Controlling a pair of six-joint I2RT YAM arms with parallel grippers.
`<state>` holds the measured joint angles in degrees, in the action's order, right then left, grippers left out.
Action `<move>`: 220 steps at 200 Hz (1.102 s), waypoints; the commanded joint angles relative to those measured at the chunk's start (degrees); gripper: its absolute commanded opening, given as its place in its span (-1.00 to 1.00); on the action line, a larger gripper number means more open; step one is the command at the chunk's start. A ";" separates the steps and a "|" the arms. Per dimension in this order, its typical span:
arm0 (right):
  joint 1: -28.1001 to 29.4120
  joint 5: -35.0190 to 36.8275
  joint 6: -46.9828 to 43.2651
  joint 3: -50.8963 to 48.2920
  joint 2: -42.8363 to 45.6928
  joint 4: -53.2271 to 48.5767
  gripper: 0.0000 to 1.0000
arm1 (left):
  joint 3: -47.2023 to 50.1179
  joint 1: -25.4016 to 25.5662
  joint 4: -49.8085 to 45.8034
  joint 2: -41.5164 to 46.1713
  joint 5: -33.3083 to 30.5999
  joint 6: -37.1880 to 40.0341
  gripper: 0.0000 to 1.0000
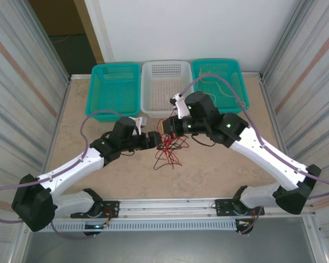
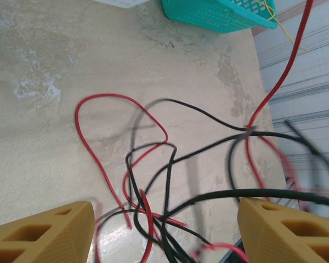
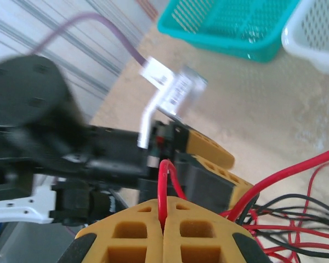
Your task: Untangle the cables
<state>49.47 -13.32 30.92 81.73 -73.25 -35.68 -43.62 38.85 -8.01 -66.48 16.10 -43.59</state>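
Bright, even, diffuse light fills the overhead view, leaving only faint soft shadows on the table (image 1: 208,170). In the left wrist view the cables (image 2: 168,183) smear with motion blur toward the right edge and the bottom, and a sheen glints on the table at lower centre. The right wrist view is soft overall, with the left arm (image 3: 38,109) at the left of the frame and the teal basket (image 3: 225,24) at the top out of focus.

The cables (image 1: 165,152) lie as a loose knot of thin red and black wire in the middle of the table (image 1: 208,170), their loops crossing one another and trailing toward the near side. One red loop (image 3: 163,178) stands upright, pinched in my right gripper (image 3: 164,211). Pale yellow strands (image 1: 223,87) curl inside the far right teal basket (image 1: 215,61).
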 commanded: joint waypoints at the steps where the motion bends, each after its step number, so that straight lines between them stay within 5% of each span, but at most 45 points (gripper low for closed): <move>1: -0.96 -0.19 -2.44 4.55 3.99 -0.28 -1.00 | 0.25 0.46 0.71 -0.34 0.88 -0.23 0.39; 45: -6.71 -2.92 -1.28 4.48 7.49 0.28 -1.00 | 2.31 0.75 -1.19 2.33 -0.56 -0.49 0.35; 107: -9.50 -7.39 1.34 -2.73 6.62 3.33 -1.00 | -0.84 0.76 1.07 14.66 -0.74 2.12 0.81; 195: -9.01 -12.01 1.26 -4.13 2.68 4.47 -1.00 | -9.32 1.14 10.14 6.98 8.91 9.34 0.48; 220: -8.82 -12.44 1.30 -4.19 2.37 4.87 -1.00 | -11.17 1.54 8.21 4.38 6.79 11.83 0.22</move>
<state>40.23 -23.81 31.44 77.67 -70.78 -32.95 -51.77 39.90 -1.39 -60.69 21.93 -35.59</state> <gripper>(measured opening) 0.061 0.669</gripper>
